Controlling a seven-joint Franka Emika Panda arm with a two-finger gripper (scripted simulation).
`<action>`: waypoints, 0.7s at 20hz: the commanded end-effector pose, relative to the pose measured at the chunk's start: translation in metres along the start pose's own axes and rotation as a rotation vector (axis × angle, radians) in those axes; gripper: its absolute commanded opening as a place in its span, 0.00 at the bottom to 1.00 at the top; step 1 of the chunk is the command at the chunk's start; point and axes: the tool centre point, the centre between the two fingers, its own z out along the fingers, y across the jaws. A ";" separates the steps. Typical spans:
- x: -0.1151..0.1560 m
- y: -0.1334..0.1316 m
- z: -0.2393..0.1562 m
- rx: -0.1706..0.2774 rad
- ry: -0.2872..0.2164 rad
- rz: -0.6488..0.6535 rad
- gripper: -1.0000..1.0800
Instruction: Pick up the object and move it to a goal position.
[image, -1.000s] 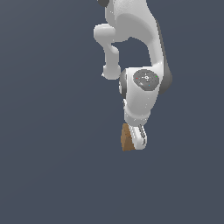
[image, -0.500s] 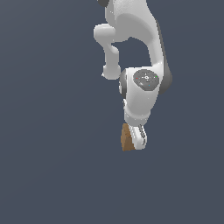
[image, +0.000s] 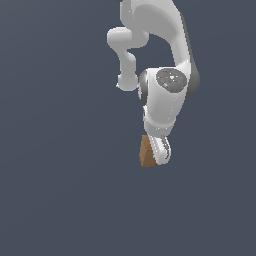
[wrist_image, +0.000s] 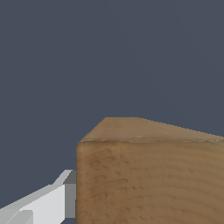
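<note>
— What's closest to the wrist camera?

— The wooden block (wrist_image: 151, 175), filling much of its view, grain plain to see. One white finger (wrist_image: 41, 202) lies flat against its side.

— So the gripper has it?

— Looks so. From the exterior view the gripper (image: 156, 151) is closed down to the block's (image: 145, 152) width, gripping it at the arm's (image: 165, 95) lower end. Behind is only plain grey-blue.
</note>
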 end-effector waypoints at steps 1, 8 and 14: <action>-0.005 0.003 -0.020 0.012 0.000 0.000 0.00; -0.024 0.027 -0.081 0.012 0.000 0.000 0.00; -0.046 0.052 -0.148 0.012 0.001 0.000 0.00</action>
